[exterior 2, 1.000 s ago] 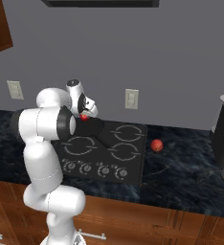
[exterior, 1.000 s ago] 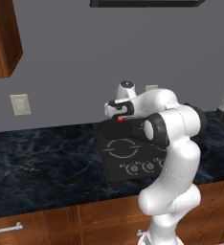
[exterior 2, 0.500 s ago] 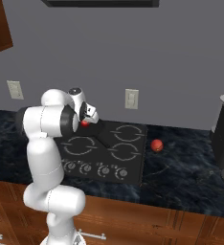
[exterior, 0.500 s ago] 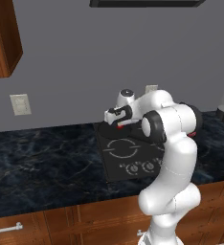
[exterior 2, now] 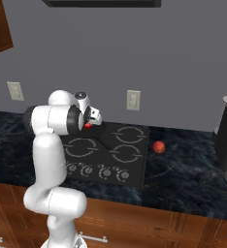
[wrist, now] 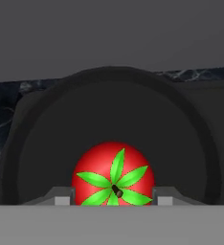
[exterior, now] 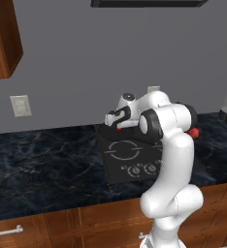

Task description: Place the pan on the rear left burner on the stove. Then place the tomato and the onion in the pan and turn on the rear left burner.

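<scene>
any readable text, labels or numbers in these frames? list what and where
None: no words, brand names or numbers can be read anywhere.
Stove: pale ring markings and small marks by the knobs, too small to read as signs.
Wall plate: blank.
Tomato, pan: no label.

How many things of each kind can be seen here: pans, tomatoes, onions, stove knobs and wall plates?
Pan: 1
Tomato, between the fingers of the gripper: 1
Onion, on the counter to the right of the stove: 1
Stove knobs: 4
Wall plates: 2
Total: 9
</scene>
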